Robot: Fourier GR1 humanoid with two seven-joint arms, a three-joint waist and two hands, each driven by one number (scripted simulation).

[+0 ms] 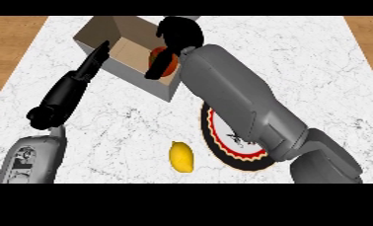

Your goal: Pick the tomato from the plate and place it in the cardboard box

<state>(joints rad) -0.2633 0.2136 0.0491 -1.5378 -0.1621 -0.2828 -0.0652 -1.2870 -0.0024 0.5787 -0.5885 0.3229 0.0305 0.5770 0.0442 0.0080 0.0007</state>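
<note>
The tomato (162,60) sat over the inside of the cardboard box (131,55), near the box's right wall, showing as a red-orange patch largely hidden by the right hand (177,35); too little of it showed to tell any long axis or which way it pointed, and I could not tell whether it rested on the box floor or hung just above it. The right hand reached in from the lower right, its grey forearm running diagonally across the plate (222,143) and up toward the far edge of the counter (306,62), the black palm over the box's right rim and the fingers (159,64) curled down round the tomato, clamped on it. The box stood open near the far left corner of the white marbled counter, turned at an angle to the edges. The left hand (76,84) reached across the box's near wall, fingers straight and together, pointing toward the far edge, holding nothing. The plate, red-rimmed with a dark scalloped border, lay toward the near edge, mostly covered by the forearm. A lemon (182,157) lay just left of the plate, near the near edge, its long axis running roughly near to far.
</note>
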